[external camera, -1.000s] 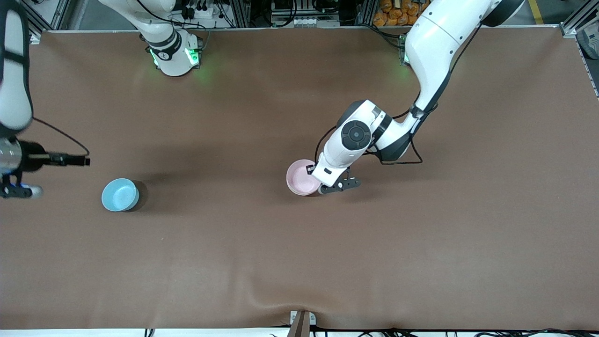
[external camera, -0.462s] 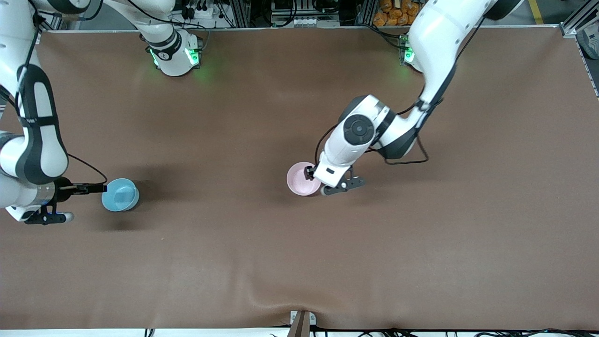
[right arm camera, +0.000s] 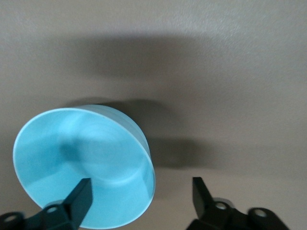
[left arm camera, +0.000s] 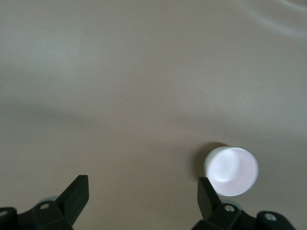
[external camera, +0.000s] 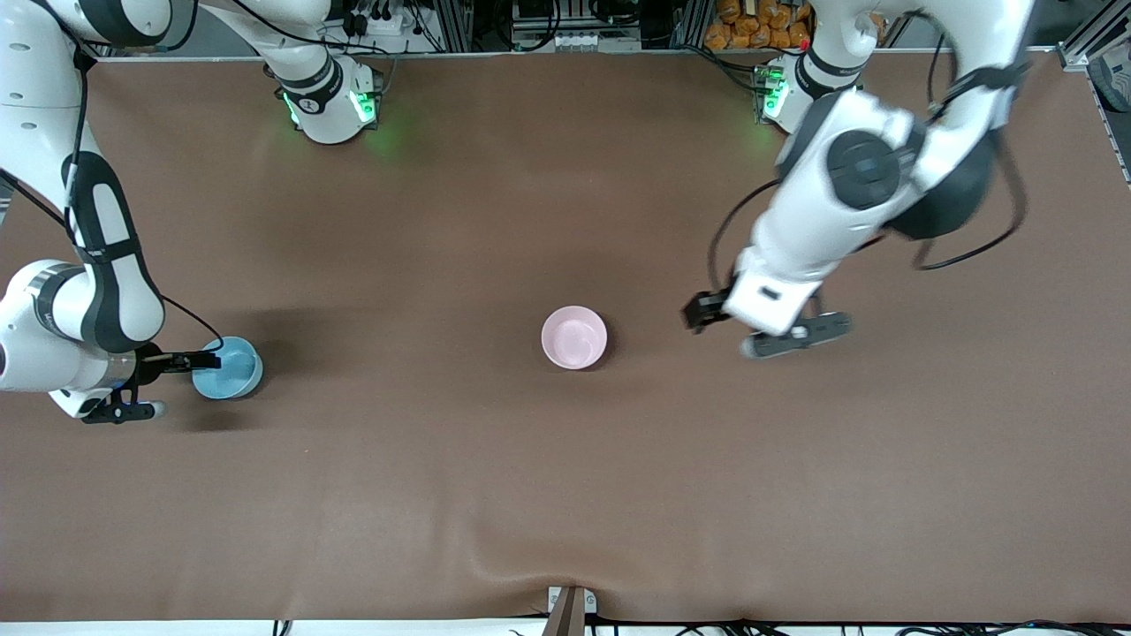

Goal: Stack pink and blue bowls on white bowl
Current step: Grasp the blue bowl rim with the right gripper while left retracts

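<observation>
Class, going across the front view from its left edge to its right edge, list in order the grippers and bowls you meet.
right gripper → blue bowl → pink bowl → left gripper

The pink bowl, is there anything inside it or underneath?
The pink bowl looks empty inside. It sits mid-table on the brown cloth. Whether another bowl hides beneath it cannot be seen; it covers whatever is under it.

Even overhead light, soft shadows, blurred wrist views.
</observation>
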Robot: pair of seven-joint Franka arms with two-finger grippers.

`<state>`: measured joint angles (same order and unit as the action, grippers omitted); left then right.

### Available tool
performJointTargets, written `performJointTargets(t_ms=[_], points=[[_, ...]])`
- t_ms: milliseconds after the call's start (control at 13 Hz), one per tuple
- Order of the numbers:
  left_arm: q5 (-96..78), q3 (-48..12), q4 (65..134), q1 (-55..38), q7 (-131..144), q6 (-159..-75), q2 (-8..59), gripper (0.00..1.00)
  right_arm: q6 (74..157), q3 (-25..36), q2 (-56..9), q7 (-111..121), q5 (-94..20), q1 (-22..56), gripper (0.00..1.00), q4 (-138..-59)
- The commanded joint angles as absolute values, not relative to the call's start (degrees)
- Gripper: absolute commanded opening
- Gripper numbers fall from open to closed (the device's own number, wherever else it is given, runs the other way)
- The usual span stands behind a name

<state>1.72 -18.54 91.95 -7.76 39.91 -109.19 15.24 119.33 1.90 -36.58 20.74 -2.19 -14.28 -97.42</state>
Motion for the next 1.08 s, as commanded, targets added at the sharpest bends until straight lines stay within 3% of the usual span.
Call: performJointTargets(t_ms=[0, 385, 615, 1000], points=[[2.6, -18.7, 93.9, -3.0, 32.0, -102.2, 9.5, 1.00, 120.1, 1.1, -36.3, 22.1, -3.3, -15.6, 0.00, -99.5], [2.6, -18.8, 94.2, 3.1, 26.3, -96.0, 1.2, 1.00, 119.4, 0.9, -36.1, 22.7, -3.4, -15.5, 0.00, -99.5], [2.6, -18.0, 93.7, 4.6, 20.2, -93.1, -1.5, 1.00, 115.2, 0.4, -34.3, 23.4, -9.5, -14.7, 0.00, -99.3], [2.5, -17.8, 94.5, 6.8, 17.5, -92.7, -3.5, 1.00, 108.6, -5.2, -29.4, 22.4, -18.0, -13.7, 0.00, -99.3]])
